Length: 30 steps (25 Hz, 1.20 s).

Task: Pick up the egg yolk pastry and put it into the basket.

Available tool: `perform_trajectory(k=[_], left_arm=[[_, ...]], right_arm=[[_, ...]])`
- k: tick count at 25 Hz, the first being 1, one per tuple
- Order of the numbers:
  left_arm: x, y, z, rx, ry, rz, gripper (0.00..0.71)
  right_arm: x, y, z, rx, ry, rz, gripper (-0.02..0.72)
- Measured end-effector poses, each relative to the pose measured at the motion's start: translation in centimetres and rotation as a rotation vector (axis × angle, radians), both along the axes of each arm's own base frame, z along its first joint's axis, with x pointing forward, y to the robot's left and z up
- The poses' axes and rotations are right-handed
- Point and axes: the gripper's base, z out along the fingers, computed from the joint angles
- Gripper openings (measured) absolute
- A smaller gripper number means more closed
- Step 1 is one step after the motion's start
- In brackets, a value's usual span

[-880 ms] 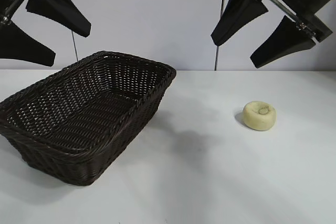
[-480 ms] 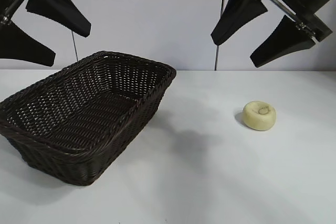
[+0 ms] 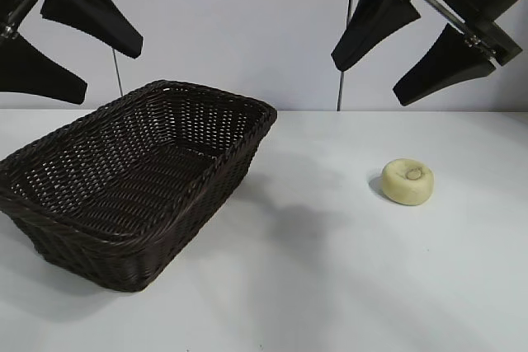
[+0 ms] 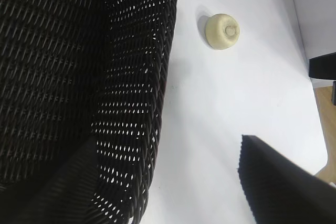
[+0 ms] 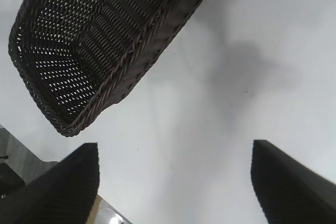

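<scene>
The egg yolk pastry (image 3: 407,181), small, round and pale yellow with a dimple on top, lies on the white table at the right; it also shows in the left wrist view (image 4: 222,31). The dark brown wicker basket (image 3: 223,154) stands at the left, empty, and shows in both wrist views (image 4: 157,77) (image 5: 152,35). My right gripper (image 3: 371,80) hangs high above the table, up and left of the pastry, open and empty. My left gripper (image 3: 111,72) hangs high above the basket's left end, open and empty.
The white table (image 3: 330,269) stretches in front of the basket and pastry. A pale wall stands behind. The table's edge shows in the right wrist view (image 5: 100,208).
</scene>
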Motion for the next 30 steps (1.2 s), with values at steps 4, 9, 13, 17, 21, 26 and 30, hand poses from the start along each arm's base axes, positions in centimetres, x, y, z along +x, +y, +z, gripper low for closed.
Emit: perform_trajectory(k=[4,9,13,17,21,26,30], left_arm=[[0.1,0.0,0.1,-0.009,-0.002,0.009,0.543],[0.2,0.0,0.1,-0.068,0.087,0.118,0.543],[-0.1,0.7,-0.6,-0.062,0.274,0.299,0.543],[-0.5,2.0,-1.7,0.036,0.424,0.502,0.543],[-0.7,2.9,-2.2,0.1,0.494,0.634,0.543],[-1.1,2.9,-2.4,0.135,0.544,0.7,0.543],[-2.1,1.7,-3.1,0.183,0.578,0.728,0.543]], right_arm=[[0.0,0.0,0.0,0.0,-0.001,0.0,0.57],[0.0,0.0,0.0,0.0,0.0,-0.001,0.57],[0.0,0.0,0.0,0.003,0.006,-0.01,0.57],[0.0,0.0,0.0,0.004,0.007,-0.014,0.57],[0.0,0.0,0.0,0.004,0.006,-0.015,0.57],[0.0,0.0,0.0,0.004,0.005,-0.016,0.569],[0.1,0.0,0.0,0.004,0.004,-0.016,0.569]])
